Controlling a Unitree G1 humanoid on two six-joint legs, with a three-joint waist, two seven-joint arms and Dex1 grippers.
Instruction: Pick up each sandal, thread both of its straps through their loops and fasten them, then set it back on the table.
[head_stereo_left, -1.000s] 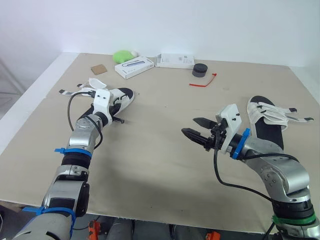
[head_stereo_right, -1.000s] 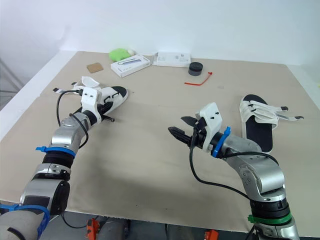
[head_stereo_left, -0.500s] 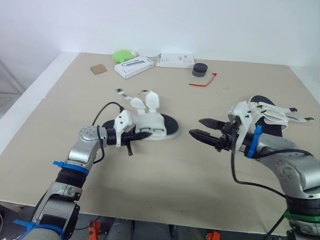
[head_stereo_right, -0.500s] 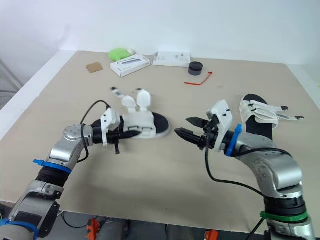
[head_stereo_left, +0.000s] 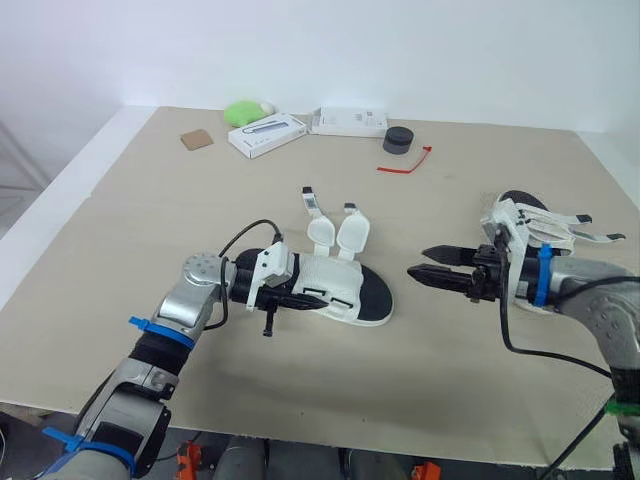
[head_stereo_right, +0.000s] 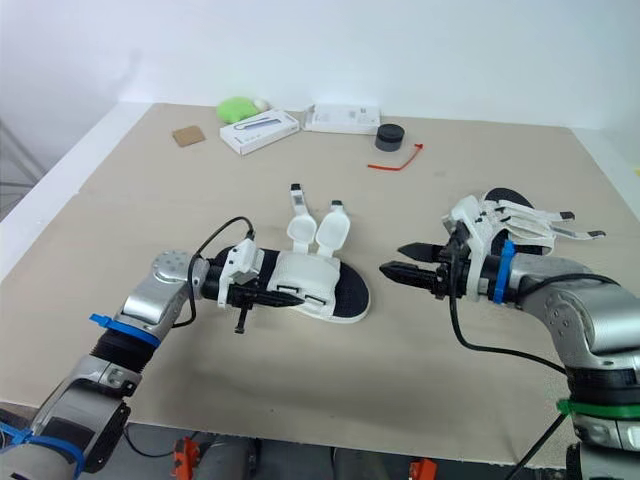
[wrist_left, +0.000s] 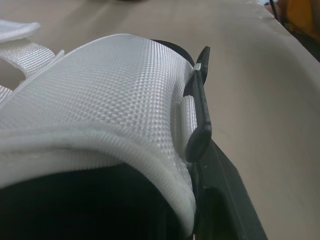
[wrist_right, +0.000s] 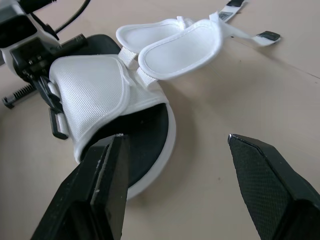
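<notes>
A white sandal with a black sole (head_stereo_left: 345, 292) lies at the middle of the table, its two padded flaps (head_stereo_left: 340, 235) and strap ends standing up loose. My left gripper (head_stereo_left: 292, 297) is shut on the near side of its white mesh upper (wrist_left: 100, 95); one black finger (wrist_left: 227, 200) lies along a black loop (wrist_left: 199, 115). My right gripper (head_stereo_left: 440, 278) hovers open just right of this sandal, fingers pointing at it, nothing between them (wrist_right: 175, 140). The second sandal (head_stereo_left: 548, 228) lies at the right edge, behind my right wrist, straps loose.
Along the far edge lie a green object (head_stereo_left: 247, 111), two white boxes (head_stereo_left: 268, 134) (head_stereo_left: 350, 121), a brown card (head_stereo_left: 197, 139), a black round puck (head_stereo_left: 398, 140) and a red tie (head_stereo_left: 405, 163).
My left gripper has carried the sandal from the far left of the table to the middle. The right gripper has drawn back to the right, staying open.
</notes>
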